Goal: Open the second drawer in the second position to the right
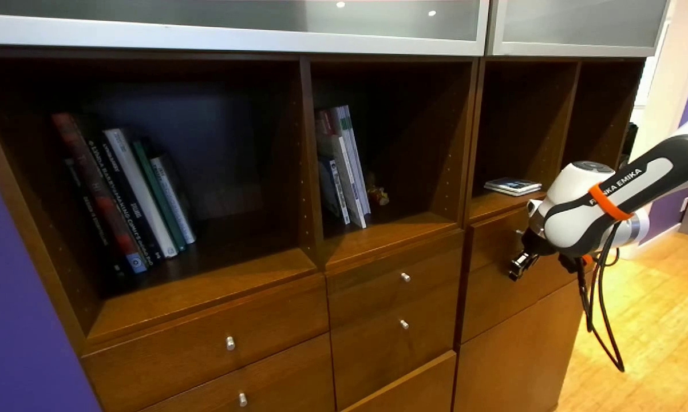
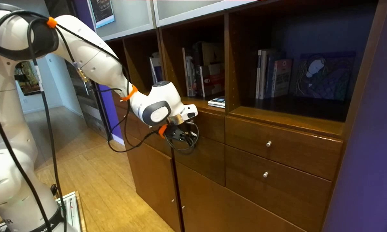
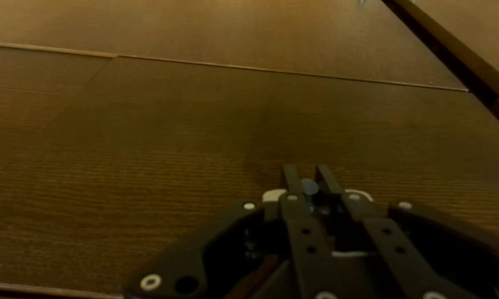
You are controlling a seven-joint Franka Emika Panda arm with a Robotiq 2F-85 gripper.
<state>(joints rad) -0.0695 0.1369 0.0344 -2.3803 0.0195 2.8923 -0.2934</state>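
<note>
Brown wooden cabinetry (image 1: 392,237) fills the background, with books (image 1: 141,194) leaning in its leftmost compartment in an exterior view. Farther right, below a small flat stack (image 1: 513,186), is the second drawer (image 1: 489,304), under a matching narrow front (image 1: 490,243); before it, the end effector (image 3: 306,173) is closed around the drawer's round knob (image 3: 310,187).

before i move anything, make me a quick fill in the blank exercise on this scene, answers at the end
In the wrist view, a round knob sits ____ the two fingers of the hand.
Counted down from the top of its column, the drawer bearing that knob is number ____.
In an exterior view, the band around the arm is coloured ____.
Beside that band, the printed lettering ends in the word ____.

Missing words: between; two; orange; EMIKA.
</note>
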